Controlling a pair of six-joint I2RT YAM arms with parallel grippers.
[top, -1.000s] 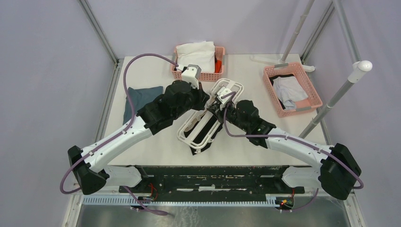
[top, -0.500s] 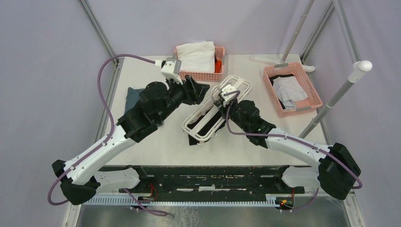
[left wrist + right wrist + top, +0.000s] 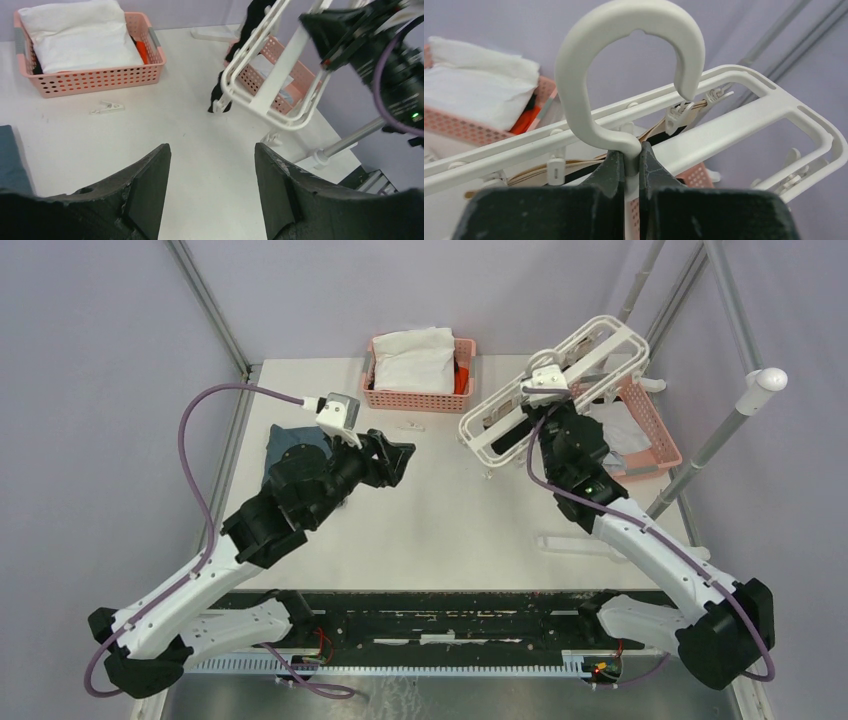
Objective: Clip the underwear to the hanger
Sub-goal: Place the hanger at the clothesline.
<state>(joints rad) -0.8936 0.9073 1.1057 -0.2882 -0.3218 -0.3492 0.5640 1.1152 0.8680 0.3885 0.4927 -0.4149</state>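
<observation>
The left arm reaches high toward ten o'clock of the table [image 3: 450,530], elbow bent, and the left gripper [image 3: 400,460] hangs empty with its jaws spread wide. One folded blue-grey cloth [image 3: 290,445] lies beneath it. There are two pink baskets, one at twelve o'clock [image 3: 415,400] and one at two [image 3: 660,455]. At two o'clock the right arm stands upright. The right gripper [image 3: 626,160] is clamped on the stem of the one hanger [image 3: 744,125], tilted above the table, with the underwear [image 3: 252,22] dangling from its clips.

A pink mesh basket [image 3: 420,401] at the table's [image 3: 440,530] far edge holds a white garment [image 3: 415,358] beside something orange [image 3: 461,375]. A loose white clip [image 3: 407,426] lies just in front. A folded blue-grey cloth [image 3: 286,441] lies left, a second pink basket [image 3: 665,430] right
</observation>
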